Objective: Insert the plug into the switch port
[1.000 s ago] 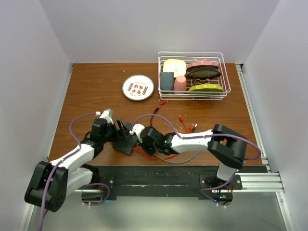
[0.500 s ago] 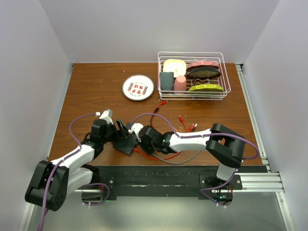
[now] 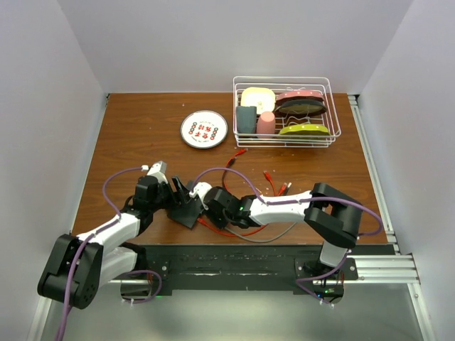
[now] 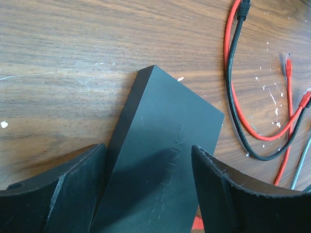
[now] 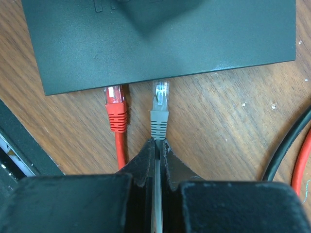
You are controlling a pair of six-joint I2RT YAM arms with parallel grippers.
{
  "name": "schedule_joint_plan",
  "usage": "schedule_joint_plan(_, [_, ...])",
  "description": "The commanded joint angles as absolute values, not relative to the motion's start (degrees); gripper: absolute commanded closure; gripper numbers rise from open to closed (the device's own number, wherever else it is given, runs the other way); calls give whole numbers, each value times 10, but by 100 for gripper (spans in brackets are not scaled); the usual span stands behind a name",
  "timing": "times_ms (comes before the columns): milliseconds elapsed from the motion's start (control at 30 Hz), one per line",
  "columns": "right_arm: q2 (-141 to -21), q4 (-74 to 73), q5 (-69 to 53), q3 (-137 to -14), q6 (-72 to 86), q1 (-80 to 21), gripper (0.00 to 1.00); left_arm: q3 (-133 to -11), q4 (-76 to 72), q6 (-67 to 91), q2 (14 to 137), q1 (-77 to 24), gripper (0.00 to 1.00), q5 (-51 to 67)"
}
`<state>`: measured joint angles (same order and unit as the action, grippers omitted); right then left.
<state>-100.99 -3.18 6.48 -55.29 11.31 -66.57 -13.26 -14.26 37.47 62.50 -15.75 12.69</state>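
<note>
The left pincer had its fingers wide apart, one on each side of the switch. Both fingers looked to be pressed against the sides, so it was pinching the flat dark box across its middle. I think it held the switch that way so the box would not slide on the table when a plug pushed against it.

The right pincer had its fingers pressed tight together. It pinched the grey plug by its back end. Holding so close to the plug made sense to me, because the tip would wobble less. The plug stuck straight out in front of the fingertips and pointed at the long edge of the switch.

The see-through tip of the grey plug was right at that edge. I could not tell if it was in a hole yet or only touching. A red plug sat just beside it, with its tip under the same edge. The switch lay flat near the front of the table, between the two pincers.
</note>
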Motion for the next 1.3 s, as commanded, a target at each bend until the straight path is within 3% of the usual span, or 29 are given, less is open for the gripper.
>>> schedule_joint_plan(0, [-999, -11, 77, -581, 120, -672, 100, -123, -149, 384, 634, -156, 25, 156])
schedule_joint_plan(1100, [-1030, -2, 81, -609, 105, -679, 100, -121, -160, 372, 637, -156, 26, 173])
schedule_joint_plan(1267, [-1014, 27, 76, -593, 94, -679, 100, -122, -165, 365, 636, -156, 21, 178])
